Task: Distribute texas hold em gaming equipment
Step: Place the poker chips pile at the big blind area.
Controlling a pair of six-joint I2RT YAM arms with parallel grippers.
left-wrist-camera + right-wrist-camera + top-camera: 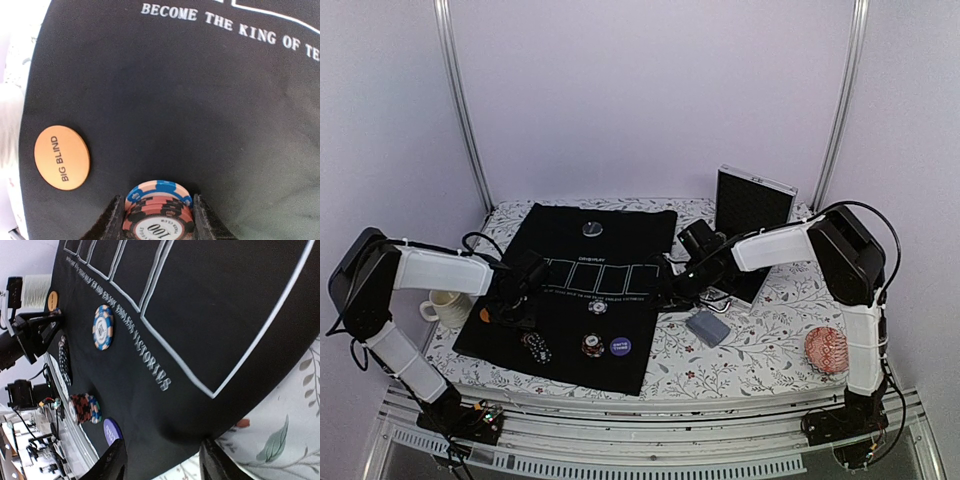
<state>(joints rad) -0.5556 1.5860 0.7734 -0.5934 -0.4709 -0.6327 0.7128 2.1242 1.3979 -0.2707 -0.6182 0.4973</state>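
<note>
The work surface is a table covered with a floral cloth (760, 350) and enclosed by pale walls. A black mat (570, 250) printed with white card outlines lies at its centre.

Left gripper (159, 222): positioned low over the left part of the mat. Its 2 fingers (114, 220) press against opposite sides of a chip stack (159, 210), which sits directly between them. The visible chip face reads "100". An orange disc (62, 157) marked "BIG BLIND" lies flat on the mat ahead of the fingers and to their left in the wrist view, apart from the stack. A cream mug (445, 307) stands off the mat on the outer side of this gripper.

Right gripper (162, 465): positioned at the right edge of the mat. Its fingers are spread, with nothing between them. Below the gap are the mat edge and the cloth. Ahead of it, a small group of overlapping blue-and-white chips (102, 327) lies beside the printed text line. Nearer, to the left in the wrist view, are a second chip stack (85, 408), a purple disc (112, 432) just beside that stack, and a row of dark chips (64, 360). A blue-grey deck of playing cards (707, 328) lies on the cloth just beside this gripper, on its near side. A black case (752, 210) stands upright behind it.

A silver disc (590, 229) lies at the far edge of the mat, well apart from both grippers. A red patterned disc (826, 349) lies on the cloth beside the right arm.
</note>
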